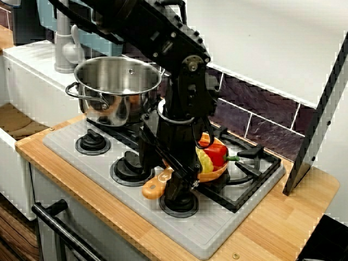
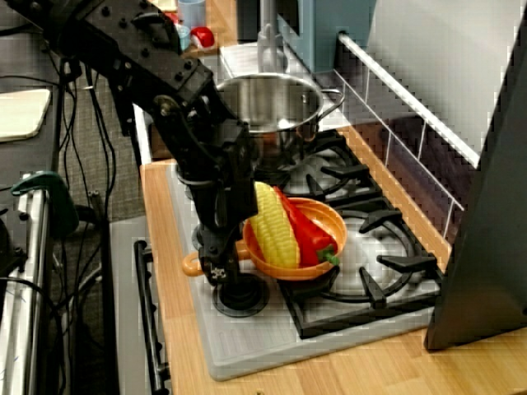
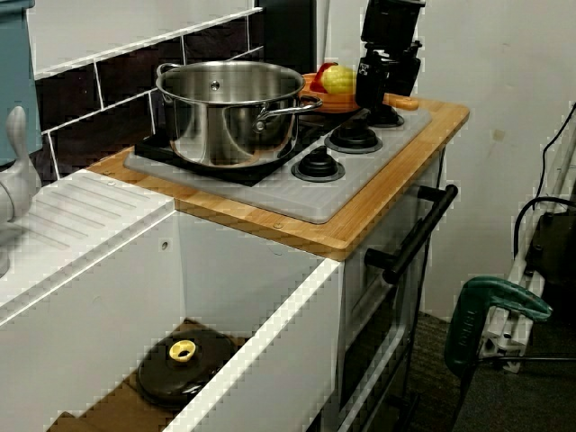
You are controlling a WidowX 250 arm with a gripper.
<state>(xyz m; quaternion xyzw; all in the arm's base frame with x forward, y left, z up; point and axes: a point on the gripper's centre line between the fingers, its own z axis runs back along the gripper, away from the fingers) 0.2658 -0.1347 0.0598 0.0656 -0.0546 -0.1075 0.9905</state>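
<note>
**Gripper low at the handle of the orange pan**

The gripper stands low at the front part of the grey stove top, directly at the handle of the orange pan. The pan sits on the burner grate beside the steel pot. A yellow corn cob and a red pepper lie side by side in it. The fingers reach down at the handle, but the black arm covers them in every view (also in the far view from the sink side). So I cannot tell if they are apart or closed on it. Just under the gripper is a black knob. In the view from the sink side, a dark lid with a yellow button lies in the low compartment next to the stove
</note>
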